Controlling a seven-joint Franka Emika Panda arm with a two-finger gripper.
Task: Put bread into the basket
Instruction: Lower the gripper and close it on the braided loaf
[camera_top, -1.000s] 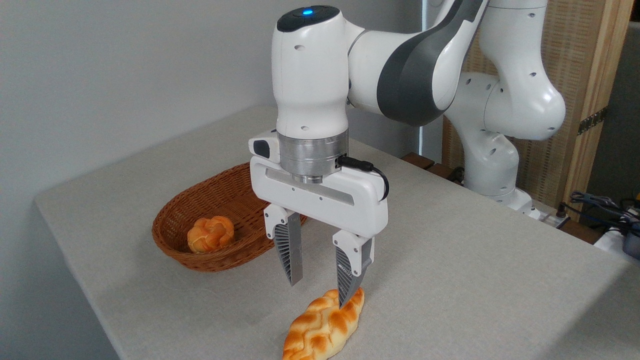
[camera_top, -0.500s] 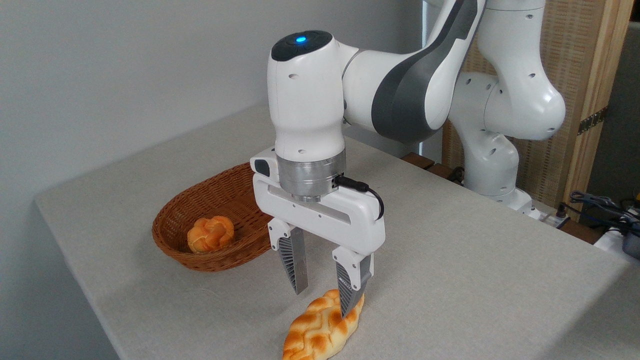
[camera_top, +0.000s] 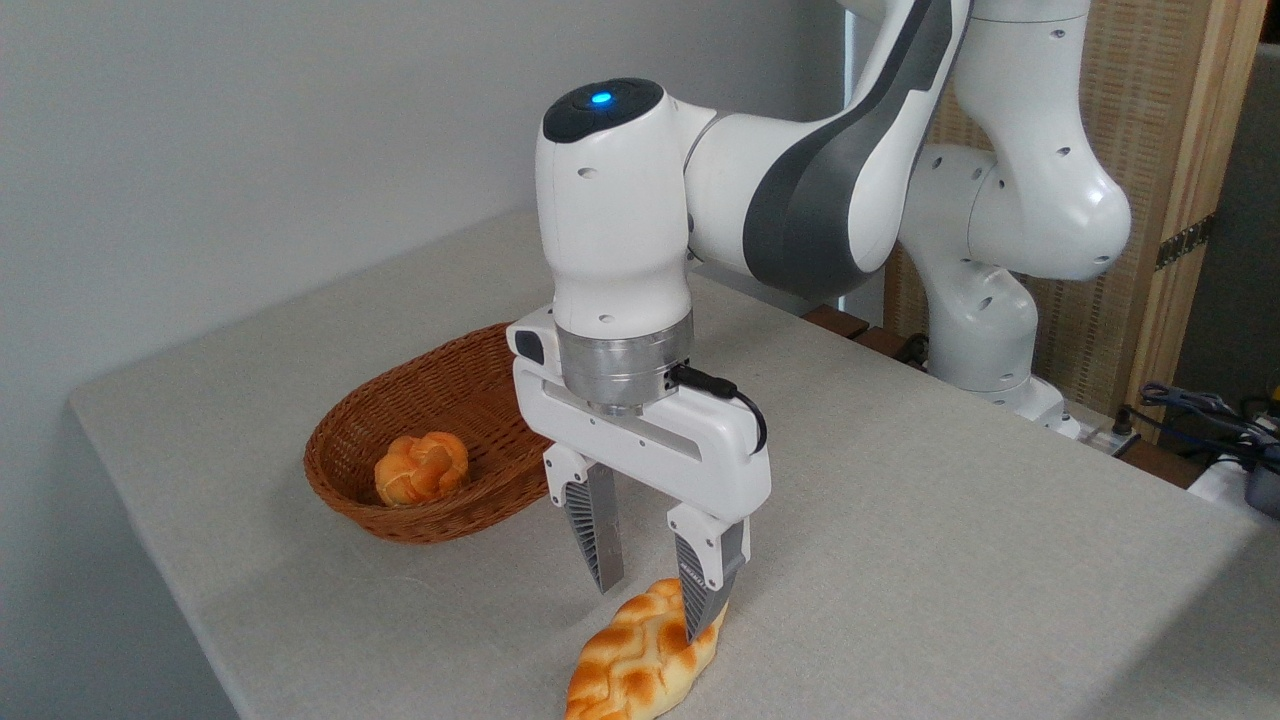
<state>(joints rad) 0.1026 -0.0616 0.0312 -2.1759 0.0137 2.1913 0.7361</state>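
the bread is seen lying on the table at the near edge, its long axis running from the lower left up toward the right, with the lower end cut off by the frame. the gripper is held directly above the loaf's upper end, jaws apart and nothing clamped; the right fingertip appears to overlap the upper tip, while the left hangs clear on the far side. the loaf's middle lies below and toward the viewer, so a shift along the axis would likely be needed. the basket is set well apart to the left, a small bun inside.
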